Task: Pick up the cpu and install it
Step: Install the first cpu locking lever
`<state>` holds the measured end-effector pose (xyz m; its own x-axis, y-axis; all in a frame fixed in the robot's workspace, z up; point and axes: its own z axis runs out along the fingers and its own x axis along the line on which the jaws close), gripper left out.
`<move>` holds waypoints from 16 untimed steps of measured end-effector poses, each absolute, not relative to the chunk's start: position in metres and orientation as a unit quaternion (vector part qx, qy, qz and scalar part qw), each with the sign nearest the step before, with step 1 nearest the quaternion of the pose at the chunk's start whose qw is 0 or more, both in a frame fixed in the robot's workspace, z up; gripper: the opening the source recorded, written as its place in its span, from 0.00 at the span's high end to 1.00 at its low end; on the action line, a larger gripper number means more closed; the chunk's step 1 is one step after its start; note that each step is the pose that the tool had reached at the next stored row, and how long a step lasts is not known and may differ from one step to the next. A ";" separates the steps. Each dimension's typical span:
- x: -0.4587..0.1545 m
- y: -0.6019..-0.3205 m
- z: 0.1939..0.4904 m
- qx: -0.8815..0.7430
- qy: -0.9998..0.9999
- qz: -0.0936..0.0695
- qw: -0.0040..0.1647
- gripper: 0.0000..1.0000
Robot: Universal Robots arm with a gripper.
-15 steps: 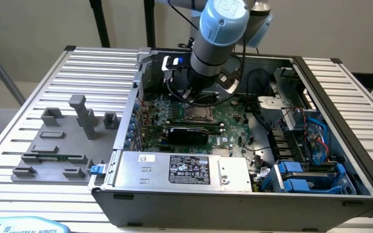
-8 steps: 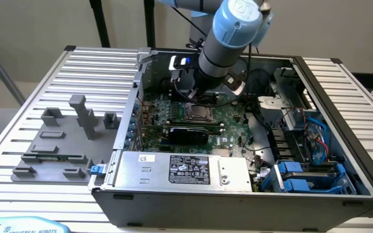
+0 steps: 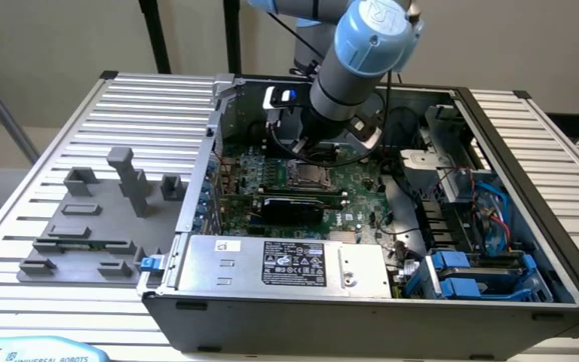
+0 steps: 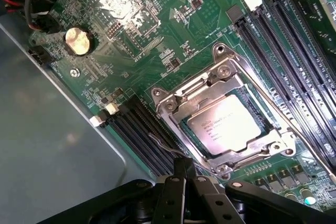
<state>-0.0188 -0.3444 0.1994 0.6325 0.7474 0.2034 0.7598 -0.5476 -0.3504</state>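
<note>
The cpu (image 4: 223, 124), a flat silvery square with printed text, lies inside the dark socket with its metal rim (image 4: 170, 103) on the green motherboard (image 4: 157, 35). My gripper (image 4: 184, 170) hangs just off the socket's edge, its black fingers (image 4: 179, 167) pressed together with nothing between them. In the exterior view the arm reaches down into the open computer case (image 3: 370, 302), with the gripper (image 3: 307, 151) just above the socket (image 3: 304, 172) in the middle of the board.
Black memory slots (image 4: 294, 51) flank the socket, and a coin battery (image 4: 77, 40) sits on the board. A power supply (image 3: 280, 260) and blue drive bays (image 3: 470, 279) fill the case front. Grey plastic blocks (image 3: 99, 219) stand on the slatted table at the exterior view's left.
</note>
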 end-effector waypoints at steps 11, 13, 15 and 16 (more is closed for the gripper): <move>-0.013 -0.342 0.198 -0.876 -0.435 -0.012 0.208 0.89; -0.010 -0.342 0.198 -0.876 -0.436 -0.011 0.208 0.89; -0.007 -0.342 0.197 -0.875 -0.437 -0.011 0.208 0.89; -0.006 -0.342 0.196 -0.875 -0.438 -0.010 0.208 0.89</move>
